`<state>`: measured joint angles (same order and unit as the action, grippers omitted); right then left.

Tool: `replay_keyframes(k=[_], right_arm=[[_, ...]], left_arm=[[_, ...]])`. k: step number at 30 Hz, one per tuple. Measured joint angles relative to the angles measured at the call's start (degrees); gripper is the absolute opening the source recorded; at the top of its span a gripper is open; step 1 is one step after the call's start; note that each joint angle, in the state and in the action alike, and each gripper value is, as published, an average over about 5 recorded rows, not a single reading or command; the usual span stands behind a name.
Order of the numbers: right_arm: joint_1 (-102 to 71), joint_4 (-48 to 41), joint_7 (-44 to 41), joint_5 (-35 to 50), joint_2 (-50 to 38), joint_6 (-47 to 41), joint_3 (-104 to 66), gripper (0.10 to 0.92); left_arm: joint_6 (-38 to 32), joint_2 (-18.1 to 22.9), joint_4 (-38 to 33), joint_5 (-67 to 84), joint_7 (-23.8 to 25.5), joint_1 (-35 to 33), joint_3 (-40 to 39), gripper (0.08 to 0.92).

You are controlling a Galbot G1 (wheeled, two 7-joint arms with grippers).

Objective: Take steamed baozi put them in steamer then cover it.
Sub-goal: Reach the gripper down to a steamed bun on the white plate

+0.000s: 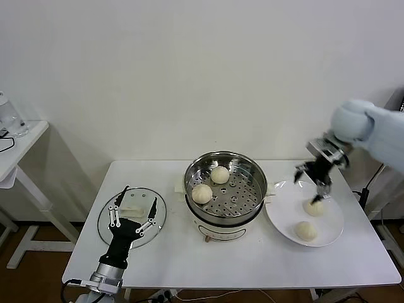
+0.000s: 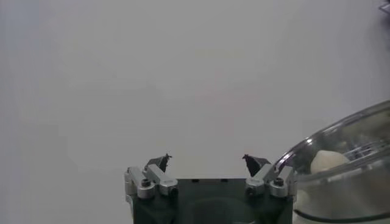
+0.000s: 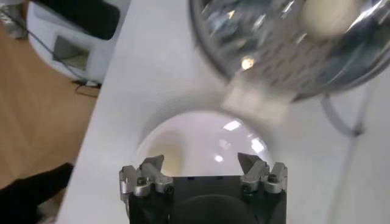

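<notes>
The steel steamer (image 1: 225, 189) stands mid-table with two baozi (image 1: 219, 175) (image 1: 202, 193) on its perforated tray. Two more baozi (image 1: 314, 207) (image 1: 306, 230) lie on a white plate (image 1: 328, 237) to its right. My right gripper (image 1: 309, 185) hangs open just above the farther plate bun, holding nothing. The right wrist view shows that gripper (image 3: 202, 161) over the plate (image 3: 213, 131), a baozi (image 3: 169, 155) beside one fingertip, and the steamer (image 3: 286, 55) beyond. The glass cover (image 1: 110, 226) lies flat at front left. My left gripper (image 1: 139, 197) stands open and empty over it.
The steamer's white side handle (image 3: 253, 100) juts toward the plate. A small white side table (image 1: 19, 148) stands off to the far left. The left wrist view shows that gripper (image 2: 206, 159) facing the bare wall, with the steamer's shiny rim (image 2: 359, 131) at one side.
</notes>
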<state>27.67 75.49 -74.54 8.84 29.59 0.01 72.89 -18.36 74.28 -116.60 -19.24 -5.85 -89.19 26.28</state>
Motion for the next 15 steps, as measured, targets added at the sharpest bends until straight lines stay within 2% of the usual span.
replay_keyframes(k=[15], right_arm=[[-17.34, -5.97, 5.10, -5.16, 1.17, 0.40, -11.29, 0.823]], left_arm=[[-0.15, 0.44, 0.55, -0.80, -0.11, -0.51, 0.04, 0.823]])
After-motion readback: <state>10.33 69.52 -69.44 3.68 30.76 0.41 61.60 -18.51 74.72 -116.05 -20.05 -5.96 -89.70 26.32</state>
